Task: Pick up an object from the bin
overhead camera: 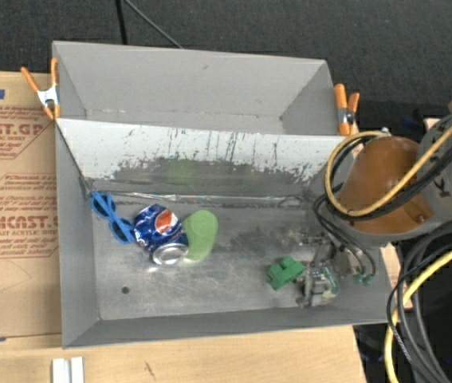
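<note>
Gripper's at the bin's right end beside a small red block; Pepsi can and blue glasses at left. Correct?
The block is green, not red, per the camera view. The rest holds: the gripper is at the bin's right end beside it, with the Pepsi can and blue glasses at left.

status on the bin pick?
Gripper low, near-right corner of bin. Small dark-green block right beside it, hold unconfirmed. Crushed Pepsi can, pale-green oval, blue glasses far off, not in the way.
</note>
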You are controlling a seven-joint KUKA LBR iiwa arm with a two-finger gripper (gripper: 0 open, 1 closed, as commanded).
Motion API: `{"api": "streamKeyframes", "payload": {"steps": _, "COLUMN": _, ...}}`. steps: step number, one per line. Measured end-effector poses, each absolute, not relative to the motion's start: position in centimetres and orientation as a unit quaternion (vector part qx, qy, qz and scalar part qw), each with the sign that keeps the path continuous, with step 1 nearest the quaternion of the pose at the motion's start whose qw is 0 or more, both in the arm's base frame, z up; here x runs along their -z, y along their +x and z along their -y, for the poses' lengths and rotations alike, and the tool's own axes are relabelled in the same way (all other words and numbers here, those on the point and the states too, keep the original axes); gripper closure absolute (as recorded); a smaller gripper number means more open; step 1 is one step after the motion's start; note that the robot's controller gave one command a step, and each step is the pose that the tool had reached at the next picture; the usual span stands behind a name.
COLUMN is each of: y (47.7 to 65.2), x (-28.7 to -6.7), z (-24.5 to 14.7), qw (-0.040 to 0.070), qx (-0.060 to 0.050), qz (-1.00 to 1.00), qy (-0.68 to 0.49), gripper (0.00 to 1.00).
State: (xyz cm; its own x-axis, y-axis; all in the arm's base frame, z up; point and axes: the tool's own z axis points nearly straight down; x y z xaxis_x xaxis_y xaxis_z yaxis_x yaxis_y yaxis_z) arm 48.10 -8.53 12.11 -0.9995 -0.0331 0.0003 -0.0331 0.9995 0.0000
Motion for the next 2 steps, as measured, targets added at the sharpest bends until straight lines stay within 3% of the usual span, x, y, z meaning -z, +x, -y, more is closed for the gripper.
{"api": "streamKeyframes", "payload": {"steps": 1, "y": 49.95, "x": -6.64, "z": 9.99, "qw": 0.002, "qx": 0.001, "qz": 1.0, "qy": -0.006, "gripper": 0.0}}
{"api": "streamKeyframes", "payload": {"steps": 2, "y": 49.98, "x": -6.94, "z": 9.95, "qw": 0.001, "qx": 0.0, "qz": 1.0, "qy": -0.006, "gripper": 1.0}}
